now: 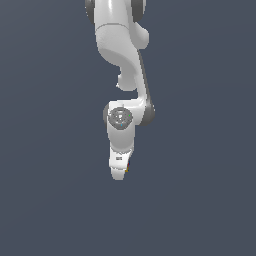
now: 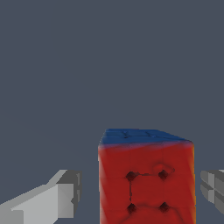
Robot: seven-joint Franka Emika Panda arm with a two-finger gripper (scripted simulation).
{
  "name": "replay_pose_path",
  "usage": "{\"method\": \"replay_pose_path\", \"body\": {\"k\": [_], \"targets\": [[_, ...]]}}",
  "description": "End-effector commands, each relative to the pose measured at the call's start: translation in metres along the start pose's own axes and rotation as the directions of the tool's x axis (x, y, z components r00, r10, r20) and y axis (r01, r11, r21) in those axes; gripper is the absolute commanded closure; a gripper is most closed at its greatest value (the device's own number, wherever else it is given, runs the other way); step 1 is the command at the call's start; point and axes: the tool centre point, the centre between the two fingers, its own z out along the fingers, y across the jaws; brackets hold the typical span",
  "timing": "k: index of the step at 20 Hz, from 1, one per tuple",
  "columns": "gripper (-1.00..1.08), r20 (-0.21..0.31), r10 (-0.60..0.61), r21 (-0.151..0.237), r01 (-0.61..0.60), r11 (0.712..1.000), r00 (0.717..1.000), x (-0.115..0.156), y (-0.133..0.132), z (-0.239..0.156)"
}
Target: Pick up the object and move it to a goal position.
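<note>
Progress looks early to me: the grasp itself does not seem made yet. In the wrist view I see the cube (image 2: 146, 179) sitting between the two grey fingers (image 2: 57, 197), its red face with four small dark dots turned to the camera, a blue face on top and a thin orange edge on one side. Each finger stands clear of the cube with a gap of grey background showing, so I read the gripper (image 2: 140, 194) as spread apart and straddling the cube, not pressing on it. From the exterior view the white arm hangs straight down and hides almost everything; only a sliver of red and yellow peeks out just beside the gripper tip (image 1: 119, 172). I see no goal marker in either view. By my judgement, closing, lifting and carrying all remain.
</note>
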Motion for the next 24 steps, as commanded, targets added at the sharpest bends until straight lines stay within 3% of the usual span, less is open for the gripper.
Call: {"method": "replay_pose_path", "body": {"k": [1, 7, 8, 24], "targets": [[-0.92, 0.000, -0.001, 0.001, 0.001, 1.000, 1.000, -0.0002, -0.0007, 0.0131], [-0.92, 0.000, -0.002, 0.001, 0.002, 1.000, 1.000, 0.0001, 0.0006, 0.0219], [1.08, 0.000, -0.002, 0.001, 0.002, 1.000, 1.000, 0.0001, 0.0006, 0.0219], [1.08, 0.000, -0.002, 0.001, 0.002, 1.000, 1.000, -0.0012, -0.0018, 0.0131]]}}
